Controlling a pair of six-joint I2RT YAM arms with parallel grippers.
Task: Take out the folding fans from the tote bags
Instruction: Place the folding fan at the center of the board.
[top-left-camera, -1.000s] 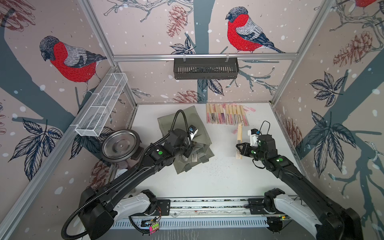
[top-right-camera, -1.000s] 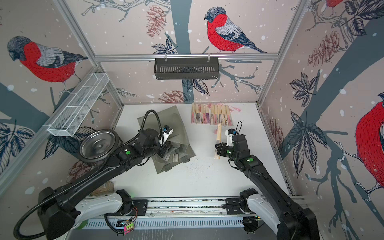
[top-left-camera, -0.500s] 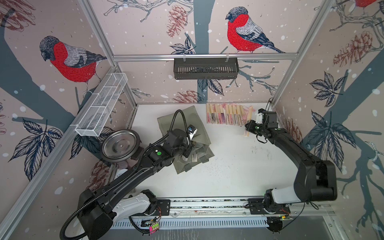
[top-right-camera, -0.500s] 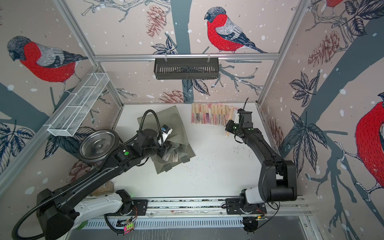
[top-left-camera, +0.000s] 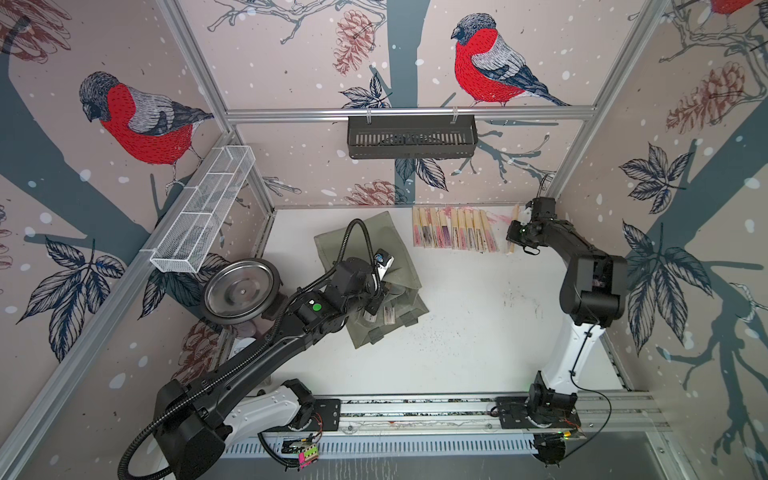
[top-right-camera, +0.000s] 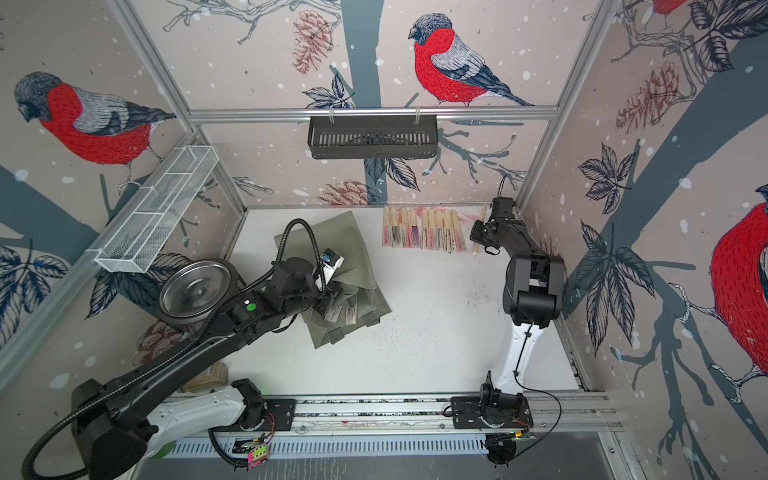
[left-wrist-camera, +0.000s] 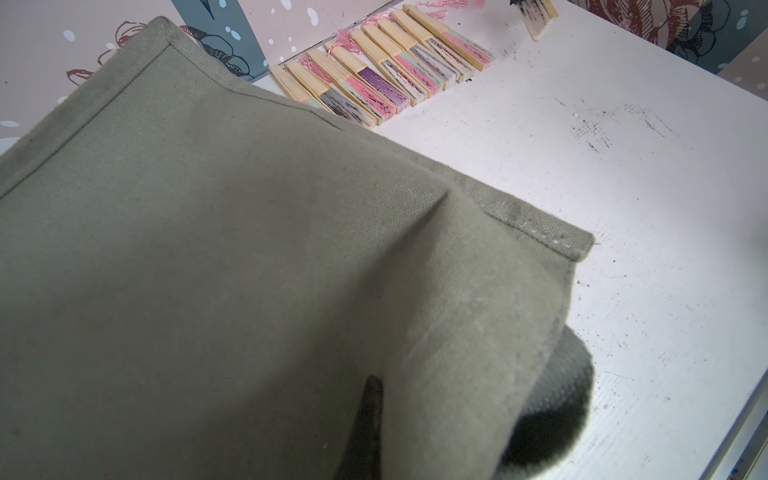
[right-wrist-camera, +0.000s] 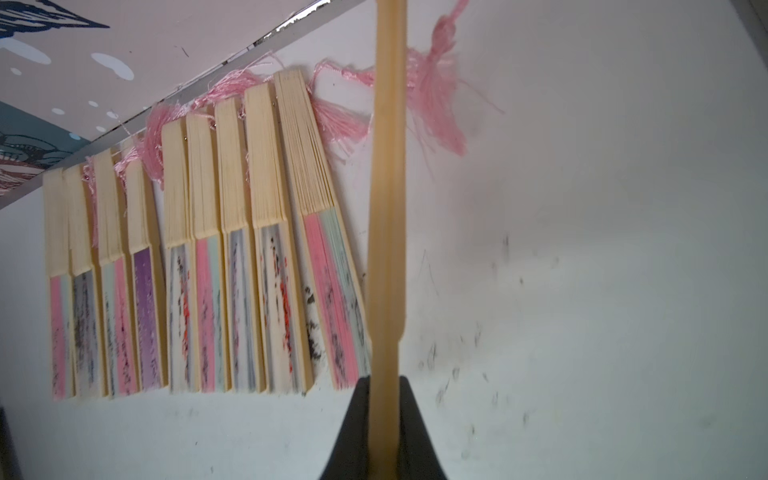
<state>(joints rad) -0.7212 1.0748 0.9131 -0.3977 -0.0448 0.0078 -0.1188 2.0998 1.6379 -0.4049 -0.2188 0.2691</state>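
Note:
The olive tote bag (top-left-camera: 386, 232) (top-right-camera: 345, 237) lies on the white table, left of the middle. My left gripper (top-left-camera: 373, 305) is shut on the cloth by the bag's mouth. In the left wrist view the cloth (left-wrist-camera: 208, 249) covers the jaws, and one dark finger (left-wrist-camera: 371, 415) shows. Two fans (top-left-camera: 390, 316) (top-right-camera: 351, 311) peek out of the bag's mouth. A row of several folding fans (top-left-camera: 453, 230) (top-right-camera: 424, 232) (right-wrist-camera: 208, 291) lies along the back wall. At its right end my right gripper (top-left-camera: 514, 233) (right-wrist-camera: 384, 386) is shut on one pale fan (right-wrist-camera: 386, 208) (top-right-camera: 483, 212) with a pink tassel.
A black slotted basket (top-left-camera: 411, 137) hangs on the back wall. A white wire-mesh tray (top-left-camera: 203, 216) is fixed on the left wall, with a round metal dish (top-left-camera: 241, 291) below it. The right wall and back corner stand close to the right gripper.
My right arm has carried the fan from the middle right of the table to the back right corner, beside the row. The left arm has stayed still on the bag.

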